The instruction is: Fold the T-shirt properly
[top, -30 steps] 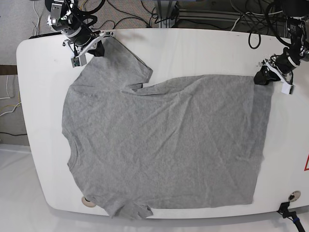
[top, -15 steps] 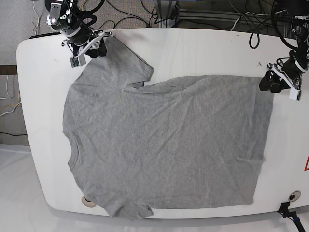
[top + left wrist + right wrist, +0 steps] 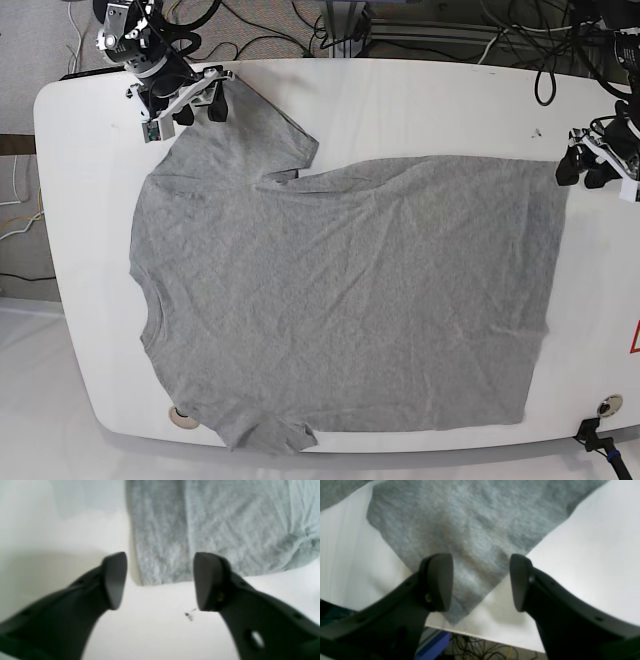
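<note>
T-shirt (image 3: 340, 300) flat on table (image 3: 420, 110) — left gripper (image 3: 160, 580) open, empty; right gripper (image 3: 480, 580) open over sleeve corner, gripping nothing.

text: none legible | labels: none | numbers: none

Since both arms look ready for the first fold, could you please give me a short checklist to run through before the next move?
1. Left gripper open, nothing between its fingers: ok.
2. Right gripper open, nothing between its fingers: ok.
3. T-shirt spread flat on the table, body unfolded: ok.
4. Hem corner lying free on the table just ahead of the left gripper: ok.
5. Sleeve by the right gripper laid out flat: ok; its tip almost reaches the table edge.
6. Cloth smooth: not ok, wrinkles run across the body and bunch at the underarm.
</note>
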Tool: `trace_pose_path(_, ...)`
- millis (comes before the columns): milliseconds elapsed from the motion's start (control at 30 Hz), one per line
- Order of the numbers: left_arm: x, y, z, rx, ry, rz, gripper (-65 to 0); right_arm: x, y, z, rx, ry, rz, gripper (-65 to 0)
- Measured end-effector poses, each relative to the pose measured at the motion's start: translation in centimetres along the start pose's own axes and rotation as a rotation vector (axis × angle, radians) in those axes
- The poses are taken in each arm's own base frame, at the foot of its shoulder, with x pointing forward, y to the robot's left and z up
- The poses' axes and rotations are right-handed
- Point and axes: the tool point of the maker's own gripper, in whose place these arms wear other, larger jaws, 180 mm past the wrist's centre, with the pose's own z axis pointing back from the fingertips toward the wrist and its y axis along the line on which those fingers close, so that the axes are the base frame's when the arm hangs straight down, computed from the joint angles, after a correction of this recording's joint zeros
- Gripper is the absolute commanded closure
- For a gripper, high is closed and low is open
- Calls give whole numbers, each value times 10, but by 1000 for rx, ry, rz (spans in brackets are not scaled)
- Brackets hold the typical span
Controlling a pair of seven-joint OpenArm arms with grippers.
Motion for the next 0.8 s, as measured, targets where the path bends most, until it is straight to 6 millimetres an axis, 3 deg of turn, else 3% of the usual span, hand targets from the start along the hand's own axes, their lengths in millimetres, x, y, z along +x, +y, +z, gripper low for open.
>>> trace_pose_path(233,-22,11,-2,15,41,66,-427,-1,7,0,37,0,35,-350)
trace_pose_path(800,-36,13,-8,5,24,147,-427,-2,7,1,36,2,35,-350)
